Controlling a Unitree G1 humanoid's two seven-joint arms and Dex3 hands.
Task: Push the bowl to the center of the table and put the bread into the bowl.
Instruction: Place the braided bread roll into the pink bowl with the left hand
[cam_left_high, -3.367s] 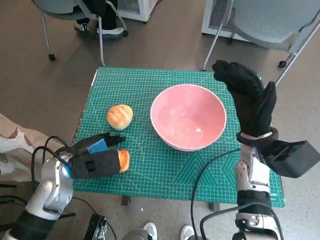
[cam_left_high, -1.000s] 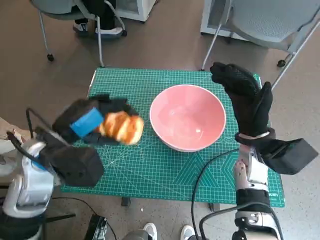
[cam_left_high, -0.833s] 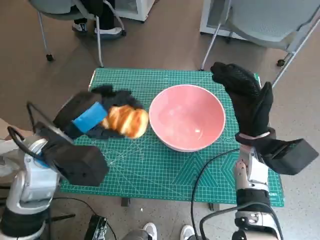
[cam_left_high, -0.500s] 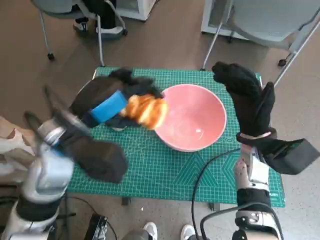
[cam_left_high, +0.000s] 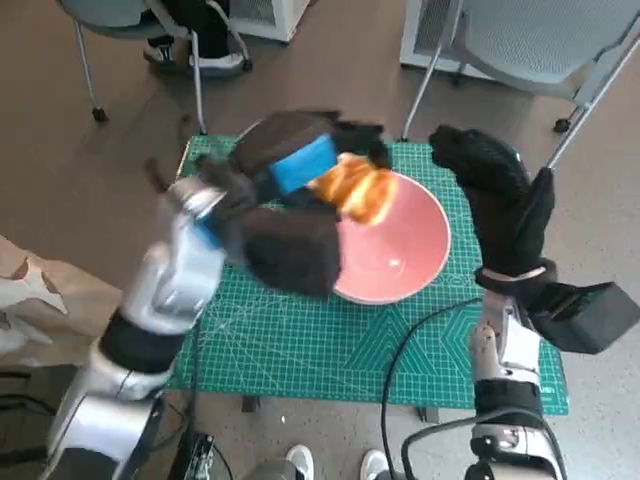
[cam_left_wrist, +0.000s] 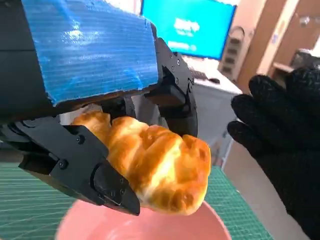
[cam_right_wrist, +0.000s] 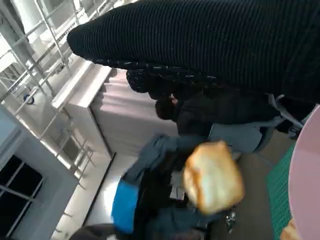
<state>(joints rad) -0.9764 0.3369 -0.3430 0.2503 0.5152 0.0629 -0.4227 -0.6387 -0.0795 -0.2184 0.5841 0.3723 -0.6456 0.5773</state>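
My left hand (cam_left_high: 300, 160) grips a golden bread roll (cam_left_high: 357, 190) and holds it in the air over the far-left part of the pink bowl (cam_left_high: 410, 255). The left wrist view shows its black fingers (cam_left_wrist: 95, 172) clamped round the bread (cam_left_wrist: 160, 170), with the bowl's rim (cam_left_wrist: 95, 225) below. My gloved right hand (cam_left_high: 500, 200) stands upright and open just beyond the bowl's right rim, holding nothing. In the right wrist view the bread (cam_right_wrist: 212, 176) hangs beside the blue-taped left hand (cam_right_wrist: 125, 205), and the bowl's edge (cam_right_wrist: 307, 170) shows.
The bowl sits on a green cutting mat (cam_left_high: 300, 335) covering the small table. Chairs (cam_left_high: 560, 40) stand past the far edge, with a person's feet (cam_left_high: 200, 55) under one. A black cable (cam_left_high: 400, 370) runs over the mat near my right arm.
My left hand has lifted the bread from the mat's left side and carried it up and right, to above the bowl. The right hand and the bowl have stayed put.
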